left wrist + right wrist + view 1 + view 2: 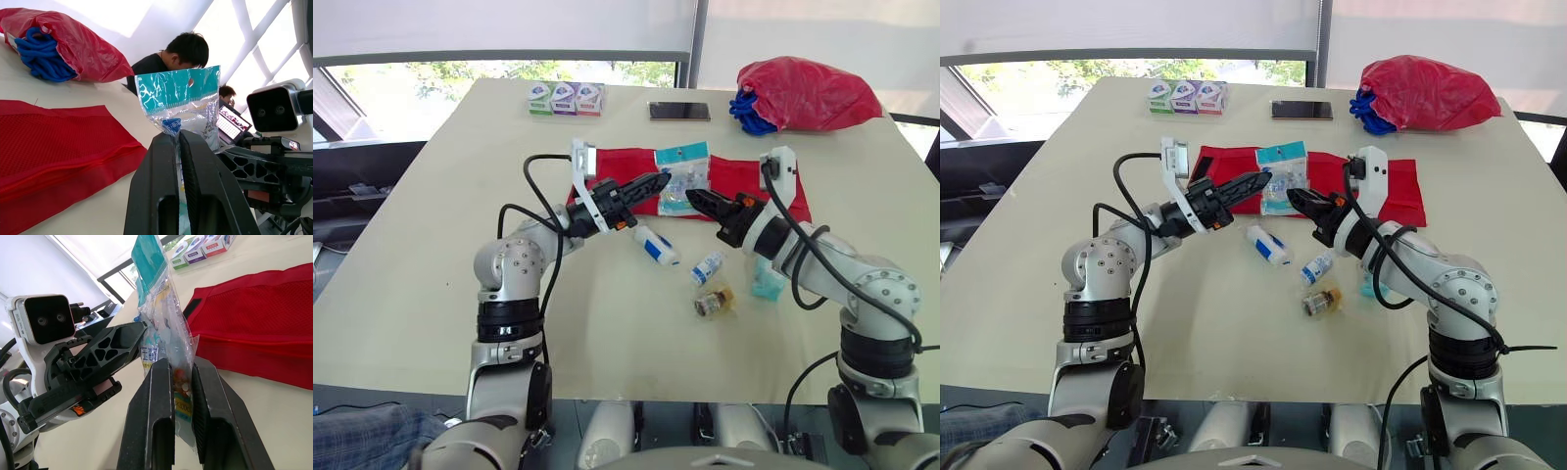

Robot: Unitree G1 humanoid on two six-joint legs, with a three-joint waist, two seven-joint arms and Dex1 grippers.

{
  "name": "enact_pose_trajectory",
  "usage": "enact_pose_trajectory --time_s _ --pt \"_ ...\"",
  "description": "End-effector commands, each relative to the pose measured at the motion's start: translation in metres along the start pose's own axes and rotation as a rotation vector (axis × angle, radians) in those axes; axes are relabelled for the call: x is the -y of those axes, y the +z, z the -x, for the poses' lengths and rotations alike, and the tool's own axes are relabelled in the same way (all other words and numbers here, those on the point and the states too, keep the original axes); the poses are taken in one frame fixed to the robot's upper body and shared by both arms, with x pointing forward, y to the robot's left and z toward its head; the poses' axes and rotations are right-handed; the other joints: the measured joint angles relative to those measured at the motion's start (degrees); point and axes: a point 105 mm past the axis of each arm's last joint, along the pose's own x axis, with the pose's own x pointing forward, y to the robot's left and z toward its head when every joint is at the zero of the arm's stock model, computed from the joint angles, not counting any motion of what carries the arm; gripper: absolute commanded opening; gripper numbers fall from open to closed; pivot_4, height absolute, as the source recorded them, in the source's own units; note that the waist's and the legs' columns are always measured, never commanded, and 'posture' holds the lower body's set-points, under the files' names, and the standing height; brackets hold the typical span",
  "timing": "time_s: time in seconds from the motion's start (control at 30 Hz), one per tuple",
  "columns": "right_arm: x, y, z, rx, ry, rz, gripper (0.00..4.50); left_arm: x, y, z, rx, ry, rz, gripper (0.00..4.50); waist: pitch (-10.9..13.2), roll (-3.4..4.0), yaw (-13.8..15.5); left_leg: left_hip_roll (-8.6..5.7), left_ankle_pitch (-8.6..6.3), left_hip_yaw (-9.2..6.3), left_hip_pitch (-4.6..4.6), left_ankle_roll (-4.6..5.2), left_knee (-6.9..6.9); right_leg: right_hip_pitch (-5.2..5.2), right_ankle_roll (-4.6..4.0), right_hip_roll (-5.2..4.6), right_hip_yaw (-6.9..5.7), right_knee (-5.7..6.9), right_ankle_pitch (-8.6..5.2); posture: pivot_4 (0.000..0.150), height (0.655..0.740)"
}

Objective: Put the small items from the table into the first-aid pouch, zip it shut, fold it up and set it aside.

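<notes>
Beige table by a bright window. I am seeing the left gripper pinching the clear packet over the flat red pouch; the right gripper is clamping its other edge. Tube, vial and bottle are lying loose nearer the robot.

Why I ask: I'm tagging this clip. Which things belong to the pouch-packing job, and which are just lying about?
Job: red pouch; plastic packet gripped by left gripper and right gripper; white-and-blue tube; small bottle; amber vial; teal item.
Lying about: three small boxes; phone; red bag of blue rope.
</notes>
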Motion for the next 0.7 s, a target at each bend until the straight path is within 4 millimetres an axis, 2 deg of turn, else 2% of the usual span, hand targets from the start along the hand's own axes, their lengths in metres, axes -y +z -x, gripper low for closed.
enact_pose_trajectory --time_s 0.03,0.13,0.17,0.23,0.27,0.33,0.4,0.43,0.53,0.6,0.7 --pt "-0.010 0.011 0.004 0.050 0.045 0.027 0.00 -0.004 0.004 0.004 0.010 0.011 -0.024 0.00 0.00 0.00 -0.01 0.00 0.00 0.00 0.00 0.00 0.00 0.00 0.00 0.00 0.00 0.00 0.00 0.150 0.7400" --pt "-0.015 0.013 0.005 0.064 0.076 0.027 0.00 -0.009 0.005 0.008 0.007 0.038 -0.033 0.97 0.00 0.00 0.00 0.01 -0.01 -0.02 -0.03 0.01 0.00 -0.01 0.00 0.02 0.02 -0.03 0.00 0.150 0.7400" --pt "-0.017 0.014 0.005 0.066 0.088 0.026 0.00 -0.010 0.005 0.009 0.005 0.041 -0.036 1.18 0.00 0.00 0.00 0.01 -0.01 -0.03 -0.03 0.01 -0.01 -0.02 0.00 0.02 0.02 -0.03 0.00 0.150 0.7400" --pt "-0.017 0.013 0.006 0.068 0.098 0.020 0.00 -0.012 0.006 0.012 -0.002 0.054 -0.052 1.89 0.00 0.01 0.00 0.01 -0.01 -0.04 -0.04 0.01 -0.02 -0.02 0.00 0.03 0.01 -0.04 -0.01 0.150 0.7400" --pt "-0.017 0.013 0.007 0.071 0.096 0.016 0.00 -0.014 0.006 0.014 -0.005 0.071 -0.070 2.41 0.00 0.01 0.00 0.01 -0.01 -0.04 -0.04 0.01 -0.02 -0.03 0.00 0.02 0.01 -0.05 -0.01 0.150 0.7400" --pt "-0.014 0.014 0.008 0.078 0.084 0.009 0.00 -0.018 0.006 0.018 -0.021 0.096 -0.104 2.95 0.00 0.00 -0.02 0.02 -0.01 -0.04 -0.05 0.01 -0.03 -0.03 0.00 0.02 0.01 -0.06 -0.01 0.150 0.7400" --pt "-0.009 0.016 0.011 0.087 0.064 0.006 0.00 -0.024 0.005 0.025 -0.048 0.132 -0.158 3.90 0.01 0.01 -0.04 0.02 -0.01 -0.04 -0.05 0.01 -0.05 -0.03 0.00 0.02 0.01 -0.07 -0.01 0.150 0.7400" --pt "-0.003 0.018 0.014 0.094 0.037 0.008 0.00 -0.034 0.007 0.033 -0.074 0.185 -0.212 4.41 0.01 0.02 -0.04 0.02 -0.01 -0.04 -0.04 0.01 -0.06 -0.03 0.00 0.02 0.02 -0.08 -0.01 0.150 0.7400" --pt "0.008 0.021 0.021 0.108 -0.010 0.012 0.00 -0.052 0.009 0.046 -0.133 0.276 -0.323 4.47 0.01 0.02 0.08 0.02 -0.01 -0.04 -0.06 0.01 -0.07 -0.07 -0.01 0.02 -0.01 -0.08 -0.01 0.150 0.7400" --pt "0.015 0.023 0.026 0.118 -0.043 0.017 0.00 -0.075 0.009 0.057 -0.205 0.394 -0.441 4.47 0.01 0.02 0.18 0.02 -0.01 -0.04 -0.09 0.01 -0.07 -0.09 -0.06 0.00 -0.01 -0.08 -0.04 0.150 0.7400" --pt "0.020 0.023 0.030 0.123 -0.066 0.021 0.00 -0.091 0.008 0.062 -0.294 0.452 -0.582 4.47 0.01 0.02 0.15 0.02 -0.01 -0.06 -0.15 0.01 -0.07 -0.12 -0.05 0.01 0.01 -0.11 -0.03 0.150 0.7400"
